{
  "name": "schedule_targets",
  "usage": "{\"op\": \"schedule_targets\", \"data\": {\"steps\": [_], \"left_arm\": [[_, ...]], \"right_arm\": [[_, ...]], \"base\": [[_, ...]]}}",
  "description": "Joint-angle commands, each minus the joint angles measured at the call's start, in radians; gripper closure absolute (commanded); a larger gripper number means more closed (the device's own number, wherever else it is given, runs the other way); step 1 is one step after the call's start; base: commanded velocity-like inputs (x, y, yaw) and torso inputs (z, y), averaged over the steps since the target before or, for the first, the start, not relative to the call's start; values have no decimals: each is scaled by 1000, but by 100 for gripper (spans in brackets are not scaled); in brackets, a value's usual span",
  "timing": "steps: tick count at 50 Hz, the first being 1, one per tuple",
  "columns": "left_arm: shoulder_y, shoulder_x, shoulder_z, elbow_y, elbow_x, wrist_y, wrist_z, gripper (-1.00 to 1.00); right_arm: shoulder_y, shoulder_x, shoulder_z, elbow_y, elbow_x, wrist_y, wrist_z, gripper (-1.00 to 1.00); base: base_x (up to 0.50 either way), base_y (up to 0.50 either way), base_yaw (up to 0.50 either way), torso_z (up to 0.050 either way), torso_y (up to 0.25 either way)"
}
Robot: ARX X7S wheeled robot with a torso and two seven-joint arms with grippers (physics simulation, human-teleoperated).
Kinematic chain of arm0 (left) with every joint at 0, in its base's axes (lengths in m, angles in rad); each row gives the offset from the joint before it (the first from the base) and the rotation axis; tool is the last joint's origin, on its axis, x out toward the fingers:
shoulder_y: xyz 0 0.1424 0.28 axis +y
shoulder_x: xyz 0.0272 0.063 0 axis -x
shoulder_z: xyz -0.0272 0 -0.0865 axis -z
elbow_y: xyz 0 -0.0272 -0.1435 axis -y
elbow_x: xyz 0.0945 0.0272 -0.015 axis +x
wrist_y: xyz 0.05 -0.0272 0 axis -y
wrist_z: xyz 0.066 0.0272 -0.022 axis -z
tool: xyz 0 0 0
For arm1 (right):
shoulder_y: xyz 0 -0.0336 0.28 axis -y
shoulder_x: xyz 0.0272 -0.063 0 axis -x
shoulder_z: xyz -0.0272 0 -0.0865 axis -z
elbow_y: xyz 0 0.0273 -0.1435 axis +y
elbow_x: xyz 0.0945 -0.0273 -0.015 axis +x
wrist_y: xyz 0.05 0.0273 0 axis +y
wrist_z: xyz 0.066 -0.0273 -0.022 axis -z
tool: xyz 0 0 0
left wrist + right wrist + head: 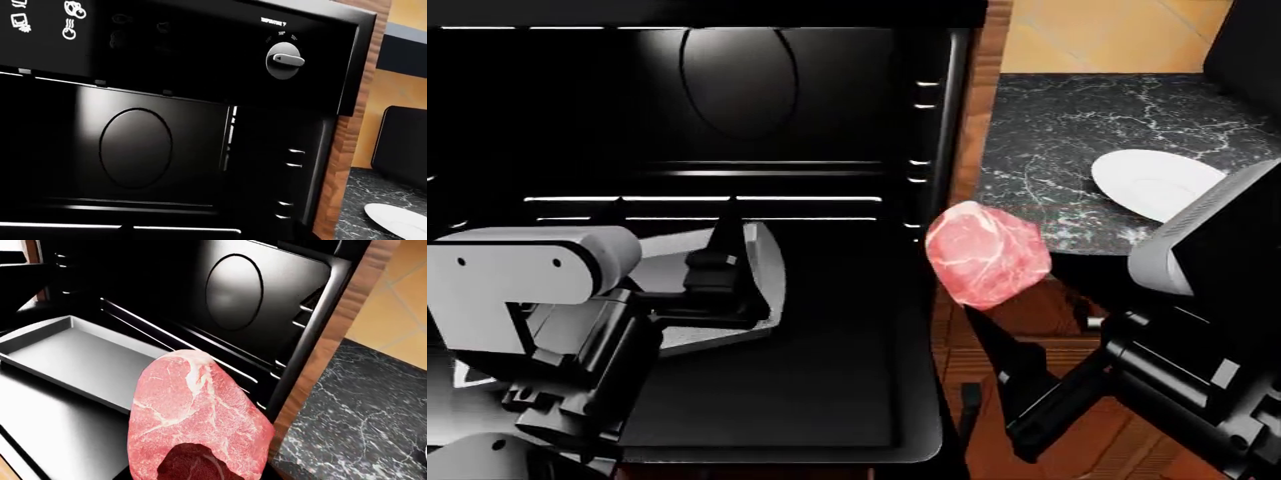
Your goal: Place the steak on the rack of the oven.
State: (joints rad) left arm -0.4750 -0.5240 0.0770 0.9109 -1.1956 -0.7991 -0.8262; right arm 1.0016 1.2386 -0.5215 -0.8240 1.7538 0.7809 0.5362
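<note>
The steak (pixel 988 255), pink-red with pale marbling, is held in my right gripper (pixel 990 305), which is shut on it in the air just right of the open oven's (pixel 734 80) front right corner. It fills the lower right wrist view (pixel 197 420). The rack (pixel 761 300), a flat grey rimmed tray, sits pulled out over the lowered oven door (pixel 814 390); it also shows in the right wrist view (pixel 73 355). My left gripper (pixel 674 215) is over the rack's left part, its fingers spread apart. The left wrist view shows the oven cavity with its fan disc (pixel 137 147).
A round white plate (pixel 1154 185) lies on the dark marble counter (pixel 1054 150) right of the oven; it also shows in the left wrist view (pixel 400 220). A black boxy appliance (pixel 403 145) stands behind it. Ribbed rails (pixel 924 100) line the cavity wall. A knob (pixel 285 60) sits above.
</note>
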Motion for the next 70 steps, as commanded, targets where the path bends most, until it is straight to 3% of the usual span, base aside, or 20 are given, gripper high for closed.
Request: {"op": "schedule_targets", "data": {"steps": [1, 55, 70], "left_arm": [[-1, -3, 3, 0, -1, 5, -1, -100], [-3, -20, 19, -5, -5, 26, -9, -100], [17, -22, 24, -21, 26, 45, 16, -100]], "right_arm": [[24, -9, 10, 5, -19, 19, -9, 100], [-2, -14, 15, 11, -46, 15, -24, 100], [34, -97, -16, 65, -83, 55, -42, 100]], "base": [[0, 316, 0, 0, 0], [0, 321, 0, 0, 0], [0, 186, 0, 0, 0]]}}
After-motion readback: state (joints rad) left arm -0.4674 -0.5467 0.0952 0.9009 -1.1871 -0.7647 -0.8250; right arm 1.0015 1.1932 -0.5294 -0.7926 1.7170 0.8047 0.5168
